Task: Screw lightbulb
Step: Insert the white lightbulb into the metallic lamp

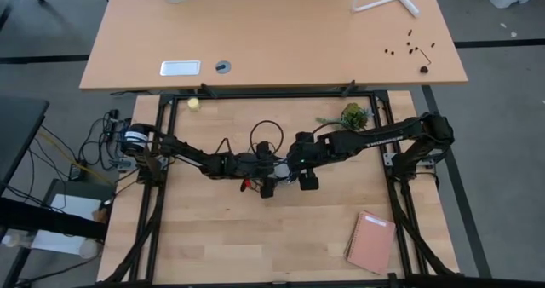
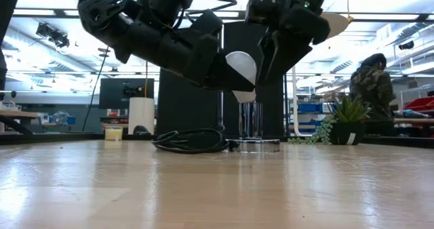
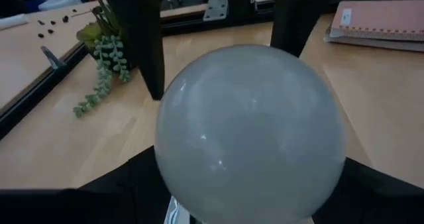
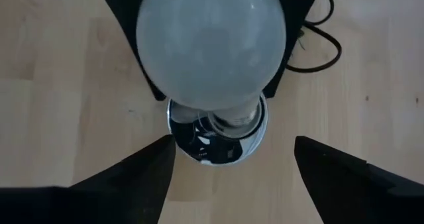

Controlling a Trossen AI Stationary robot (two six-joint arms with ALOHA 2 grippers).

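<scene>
White glass fills my wrist views: I am holding the bulb in my left gripper, whose fingers are clamped around its lower part, at the silver socket on the counter. The bulb's base is in the mouth of the socket. My right gripper is hovering just beside it, fingers spread apart on either side of the socket, gripping nothing. A black cord is lying coiled beside the socket. Farther off, a small plant is sitting near the counter's back edge and a pink notebook is lying near its front right corner.
</scene>
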